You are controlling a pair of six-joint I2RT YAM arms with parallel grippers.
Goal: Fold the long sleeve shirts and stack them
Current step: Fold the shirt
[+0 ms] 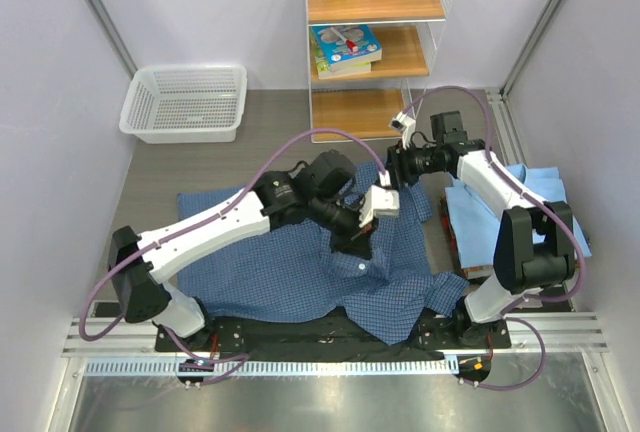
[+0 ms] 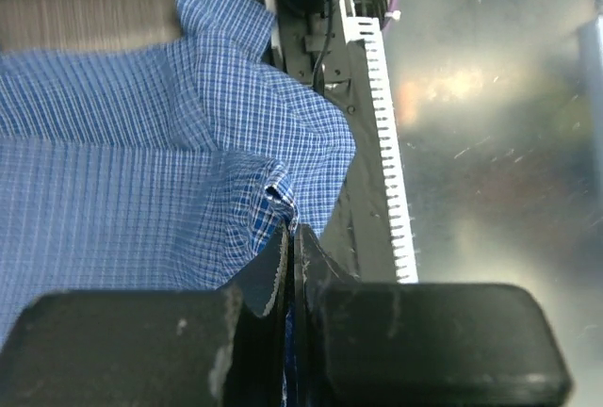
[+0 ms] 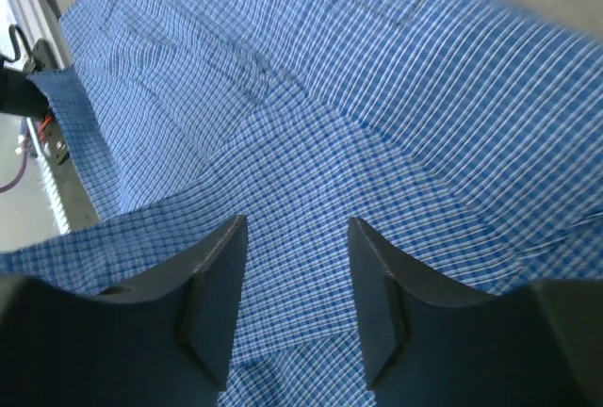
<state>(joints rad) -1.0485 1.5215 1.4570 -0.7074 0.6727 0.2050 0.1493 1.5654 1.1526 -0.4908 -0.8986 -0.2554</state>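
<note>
The dark blue checked shirt (image 1: 270, 262) lies spread and rumpled across the middle of the table. It also covers the left part of the left wrist view (image 2: 113, 143) and fills the right wrist view (image 3: 377, 96). My left gripper (image 1: 352, 242) is shut on a pinched fold of this shirt (image 2: 278, 195) near its right side. My right gripper (image 1: 392, 174) is open and empty, hovering just above the shirt's far right part, with its fingertips (image 3: 231, 237) apart over the cloth. The plain light blue shirt (image 1: 545, 192) lies at the right, partly hidden under my right arm.
A white mesh basket (image 1: 185, 102) stands at the back left. A wooden shelf (image 1: 375, 52) with books and bottles stands at the back centre. A black plate and a toothed metal rail (image 2: 386, 143) run along the near edge.
</note>
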